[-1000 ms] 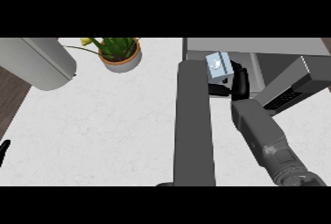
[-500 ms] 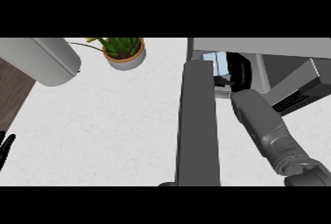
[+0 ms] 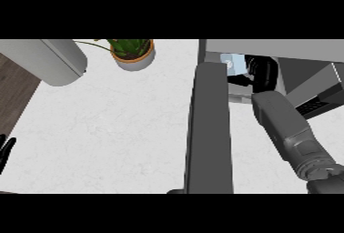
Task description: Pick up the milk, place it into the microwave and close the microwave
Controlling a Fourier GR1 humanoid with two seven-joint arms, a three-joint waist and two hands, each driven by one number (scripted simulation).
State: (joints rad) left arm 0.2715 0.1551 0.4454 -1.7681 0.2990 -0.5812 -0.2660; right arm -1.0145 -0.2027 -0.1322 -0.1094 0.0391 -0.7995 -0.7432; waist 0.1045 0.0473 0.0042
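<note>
The pale blue and white milk carton (image 3: 235, 62) sits just inside the microwave's (image 3: 269, 45) opening at the upper right. My right hand (image 3: 262, 72) is beside it on its right, fingers and thumb curled round it, and hides much of it. The grey right forearm (image 3: 289, 129) runs up from the lower right. The microwave's open door (image 3: 209, 132) juts toward me as a dark grey slab left of that arm. My left hand (image 3: 5, 152) rests open at the left edge, far from the carton.
A potted plant (image 3: 133, 53) stands at the counter's back, left of the microwave. A large grey cylinder (image 3: 48, 61) lies at the upper left. The white counter (image 3: 114, 132) ends at the left over dark wood floor (image 3: 15, 91).
My right hand has moved the milk up and farther into the microwave's opening. The left hand stays at the left edge.
</note>
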